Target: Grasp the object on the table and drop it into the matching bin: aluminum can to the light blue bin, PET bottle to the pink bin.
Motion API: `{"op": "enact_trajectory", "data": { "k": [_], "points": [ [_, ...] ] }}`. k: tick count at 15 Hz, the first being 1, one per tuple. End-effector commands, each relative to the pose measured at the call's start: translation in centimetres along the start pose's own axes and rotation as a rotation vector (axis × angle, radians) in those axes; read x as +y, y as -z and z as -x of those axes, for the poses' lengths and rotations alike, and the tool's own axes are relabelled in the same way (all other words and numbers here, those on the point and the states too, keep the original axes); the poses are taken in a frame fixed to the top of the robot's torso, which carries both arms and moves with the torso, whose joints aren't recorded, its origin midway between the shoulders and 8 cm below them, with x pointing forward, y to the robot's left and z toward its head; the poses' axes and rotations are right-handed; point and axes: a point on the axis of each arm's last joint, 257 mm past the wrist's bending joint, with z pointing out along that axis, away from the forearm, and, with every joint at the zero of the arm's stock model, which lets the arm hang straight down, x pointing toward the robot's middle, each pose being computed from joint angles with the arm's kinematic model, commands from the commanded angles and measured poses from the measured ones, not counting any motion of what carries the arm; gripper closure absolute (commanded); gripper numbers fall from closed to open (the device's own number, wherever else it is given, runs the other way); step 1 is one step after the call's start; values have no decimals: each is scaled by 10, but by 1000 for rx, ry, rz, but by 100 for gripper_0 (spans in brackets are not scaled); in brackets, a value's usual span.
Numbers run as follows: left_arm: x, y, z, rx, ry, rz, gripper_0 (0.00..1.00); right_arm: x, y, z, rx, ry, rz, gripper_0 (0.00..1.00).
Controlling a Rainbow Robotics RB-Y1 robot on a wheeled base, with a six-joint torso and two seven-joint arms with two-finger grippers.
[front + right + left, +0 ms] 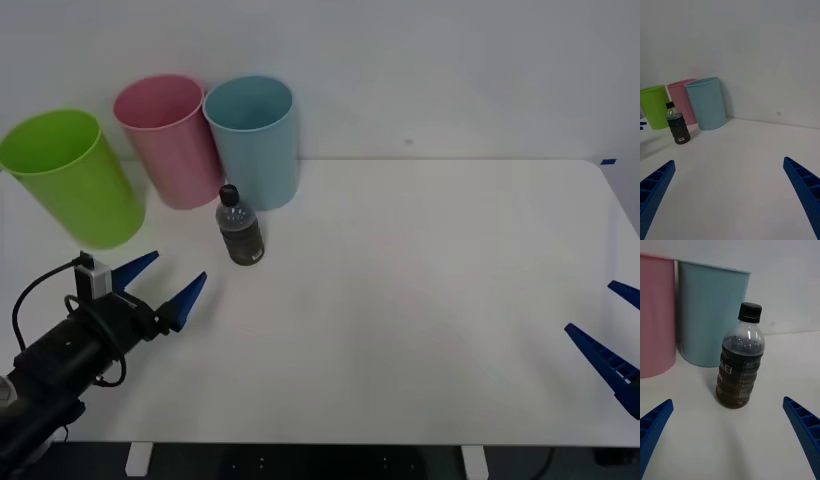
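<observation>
Your left gripper (pixel 168 284) was wide open and empty, near the upright PET bottle (pixel 240 227). It looked nearly full; grip its ribbed middle.

The PET bottle (pixel 240 227) stands upright on the table (pixel 420 300), just in front of the light blue bin (pixel 254 140) at its 6 o'clock, with a narrow gap between them. The pink bin (pixel 168 140) stands at the bottle's 10 o'clock, touching or nearly touching the blue one, and the lime green bin (pixel 72 175) blocks the 9 o'clock side farther off. From the bottle's 2 through 7 o'clock the tabletop lies bare. The left gripper (pixel 163 287), fingers spread wide, sits at the bottle's 8 o'clock with open surface between them. The right gripper (pixel 612 332), also spread, rests at the far right edge, well apart.
</observation>
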Motion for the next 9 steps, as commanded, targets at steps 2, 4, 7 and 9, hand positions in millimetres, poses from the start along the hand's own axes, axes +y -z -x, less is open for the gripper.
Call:
{"op": "enact_trajectory", "data": {
  "k": [2,4,7,9],
  "points": [
    [-2,-28,-1,4,3,-14,0,0,0,0,0,0,0,0],
    [-3,-43,-1,8,2,-18,0,0,0,0,0,0,0,0],
    [0,-64,-3,20,5,-20,0,0,0,0,0,0,0,0],
    [1,-78,-4,33,-8,-21,0,0,0,0,0,0,0,0]
  ]
}}
